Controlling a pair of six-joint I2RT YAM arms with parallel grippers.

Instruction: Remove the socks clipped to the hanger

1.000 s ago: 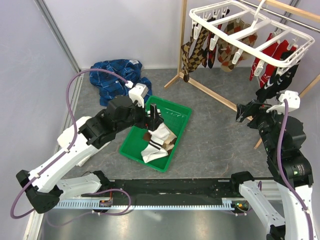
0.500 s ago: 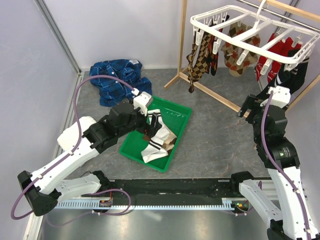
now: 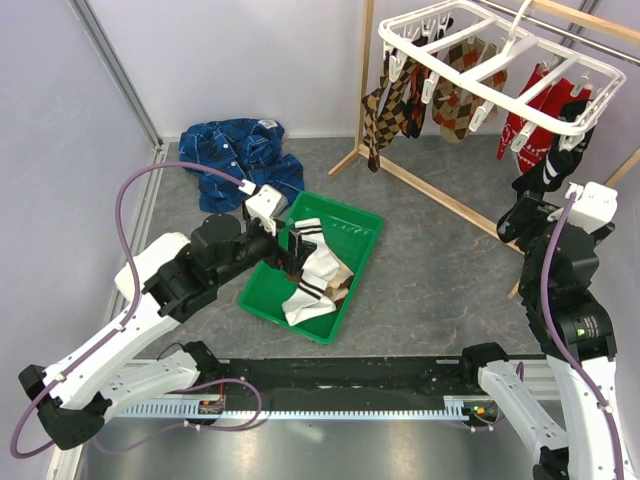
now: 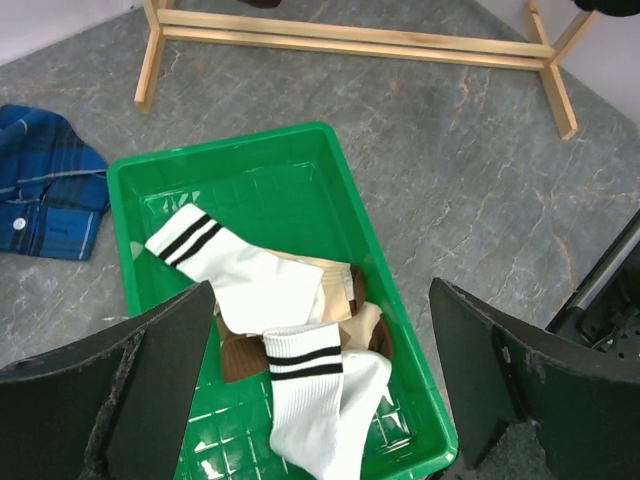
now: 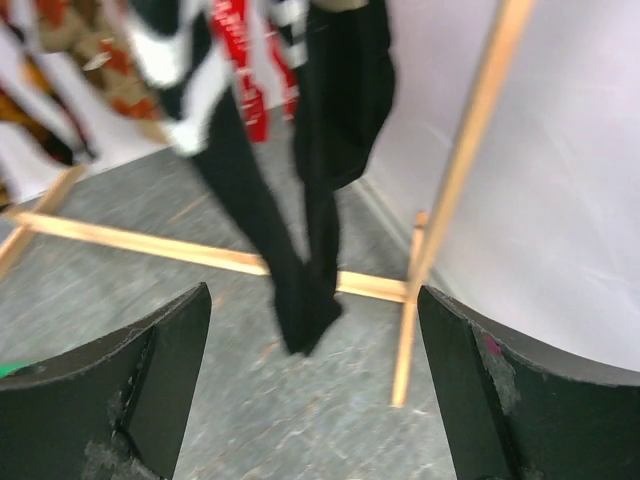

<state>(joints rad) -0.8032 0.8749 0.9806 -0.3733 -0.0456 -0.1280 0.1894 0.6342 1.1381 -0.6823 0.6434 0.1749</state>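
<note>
Left hand [image 4: 320, 372] spread above green bin [image 4: 225, 143], empty; white striped socks [image 4: 250, 285] lie inside. Right hand [image 5: 315, 385] spread, empty, facing hanging black socks [image 5: 312, 200], apart.

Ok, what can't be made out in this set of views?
Right wrist view: motion blur smears the black socks, and their tops are cut off by the top edge.
Left wrist view: the white striped socks cover the brown sock in the green bin, so the count there is unclear.
Top view: socks on the hanger overlap each other, and its hook runs off the top edge.
</note>
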